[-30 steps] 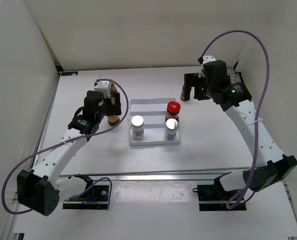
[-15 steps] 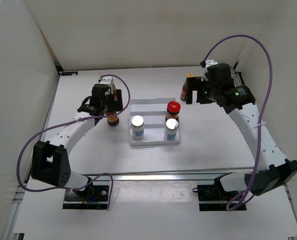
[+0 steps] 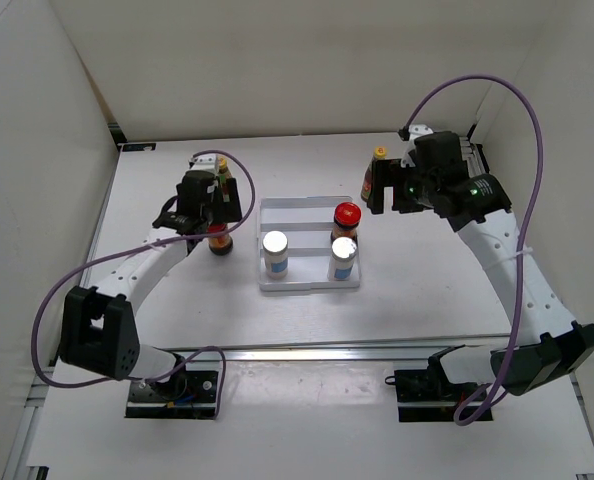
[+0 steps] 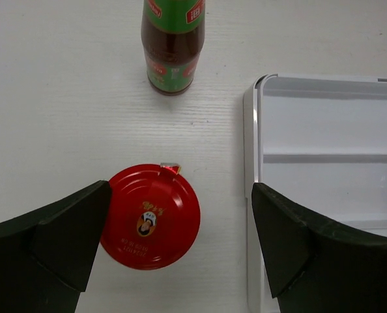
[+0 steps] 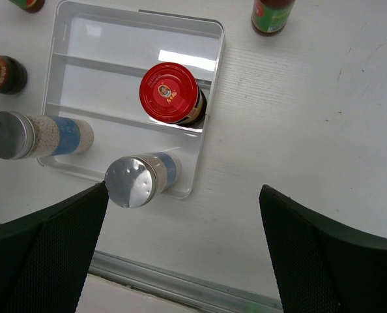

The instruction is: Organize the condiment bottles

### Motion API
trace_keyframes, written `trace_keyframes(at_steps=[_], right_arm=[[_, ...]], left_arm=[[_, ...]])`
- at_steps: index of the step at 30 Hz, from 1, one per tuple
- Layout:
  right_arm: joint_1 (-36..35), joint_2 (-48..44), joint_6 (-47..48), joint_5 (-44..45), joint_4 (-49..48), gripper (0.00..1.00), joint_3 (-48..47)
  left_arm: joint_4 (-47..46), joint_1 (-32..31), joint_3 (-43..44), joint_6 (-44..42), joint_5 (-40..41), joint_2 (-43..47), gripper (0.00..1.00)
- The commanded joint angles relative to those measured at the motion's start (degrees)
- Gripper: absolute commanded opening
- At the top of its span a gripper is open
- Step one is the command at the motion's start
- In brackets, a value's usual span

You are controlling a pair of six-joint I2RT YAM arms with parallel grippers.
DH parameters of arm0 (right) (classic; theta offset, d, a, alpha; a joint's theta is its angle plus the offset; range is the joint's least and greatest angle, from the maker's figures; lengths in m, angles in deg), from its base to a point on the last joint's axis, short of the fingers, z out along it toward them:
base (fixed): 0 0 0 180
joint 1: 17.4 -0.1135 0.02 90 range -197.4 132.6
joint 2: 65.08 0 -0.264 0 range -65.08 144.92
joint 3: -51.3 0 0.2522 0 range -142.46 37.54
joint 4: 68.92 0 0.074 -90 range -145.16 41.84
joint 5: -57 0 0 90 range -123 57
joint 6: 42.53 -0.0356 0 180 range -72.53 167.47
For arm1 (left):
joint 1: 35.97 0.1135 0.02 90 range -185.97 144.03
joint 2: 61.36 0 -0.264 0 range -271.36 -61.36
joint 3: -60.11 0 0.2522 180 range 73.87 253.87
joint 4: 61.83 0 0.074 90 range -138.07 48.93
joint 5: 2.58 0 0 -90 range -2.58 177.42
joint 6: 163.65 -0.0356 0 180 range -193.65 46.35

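My left gripper [image 4: 180, 251] is open above a dark red-lidded jar [image 4: 150, 216] that stands on the table left of the white tray [image 4: 252, 143]; its lid sits close to my left finger. A slim red-sauce bottle [image 4: 172, 42] stands beyond it. In the top view the left gripper [image 3: 215, 212] hovers over that jar [image 3: 218, 241]. My right gripper [image 5: 184, 248] is open and empty, high over the table. The tray [image 5: 210, 78] holds a second red-lidded jar [image 5: 169, 93] and two silver-topped shakers [image 5: 133, 181] [image 5: 11, 134]. The other slim bottle [image 3: 375, 177] stands right of the tray, by the right gripper [image 3: 385, 192].
White walls close in the table on the left, back and right. The far section of the tray [image 3: 297, 207] holds nothing. A metal rail [image 5: 180, 287] runs along the table's near edge.
The left arm has come down a little, and the gripper now points down over the jar beside the tray. The right gripper has moved slightly nearer, uncovering more of the slim bottle's yellow cap.
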Motion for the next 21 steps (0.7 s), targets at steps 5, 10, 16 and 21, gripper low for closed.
trace_keyframes(at_steps=[5, 10, 16, 21], right_arm=[[0.22, -1.59, -0.05, -2.32, -0.27, 1.00, 0.70], [0.22, -1.07, -0.05, -2.32, -0.27, 1.00, 0.70], [0.22, -1.06, -0.05, -2.32, -0.27, 1.00, 0.70], [0.22, -1.06, -0.05, -2.32, 0.26, 1.00, 0.18]], left_arm=[[-0.56, 0.36, -3.76, 0.53, 5.90, 8.12, 1.00], [-4.08, 0.36, -8.25, -0.70, 4.43, 9.89, 1.00], [-6.36, 0.36, -10.62, 0.88, 3.90, 6.99, 1.00], [-9.62, 0.36, -12.81, 1.93, 5.04, 5.67, 1.00]])
